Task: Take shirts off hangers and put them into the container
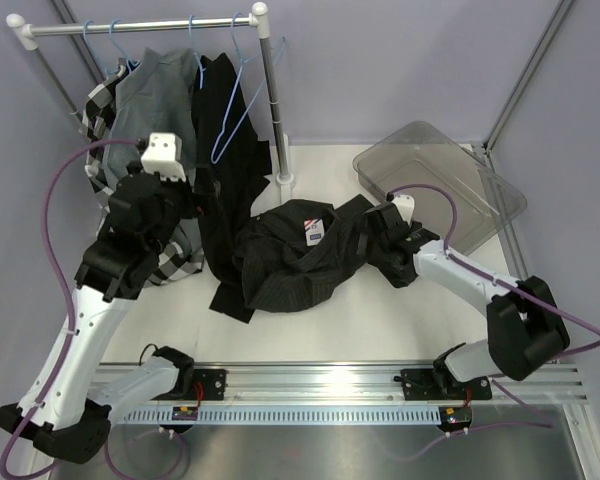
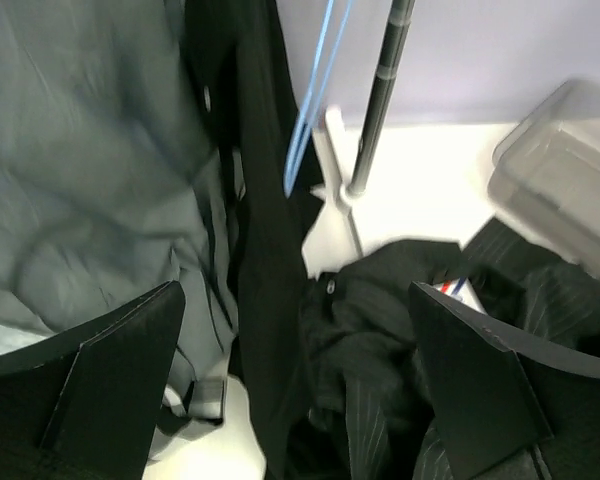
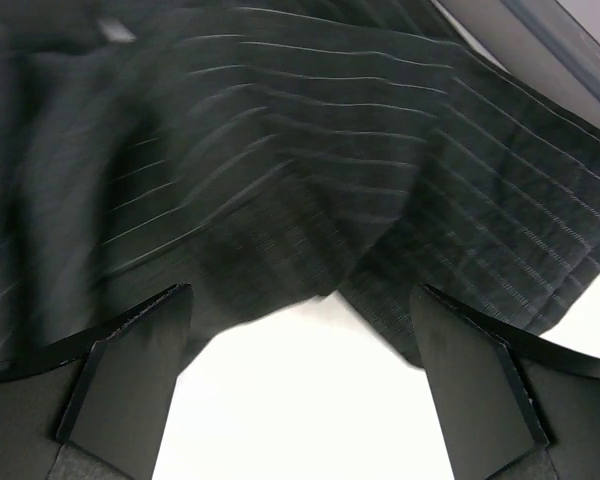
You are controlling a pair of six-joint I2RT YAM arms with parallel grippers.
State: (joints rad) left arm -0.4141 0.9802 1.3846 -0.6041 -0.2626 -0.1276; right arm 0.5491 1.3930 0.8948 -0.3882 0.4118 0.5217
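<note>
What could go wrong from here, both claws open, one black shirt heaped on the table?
1. The heaped shirt seems to touch the trailing end of the hanging black shirt; a grab there may drag both.
2. The left claw is open beside the grey shirt and may catch it instead.
3. The right claw faces only one edge of the heap; lifted so, fabric may drape over the container rim.

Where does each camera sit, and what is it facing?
Top external: high behind, looking down on left arm, right arm, rack, crumpled black shirt, container.
Left wrist: on the left arm, facing the hanging clothes; open left gripper below.
Right wrist: low, facing that shirt; open right gripper below.
Shared: all three see the shirt.
</note>
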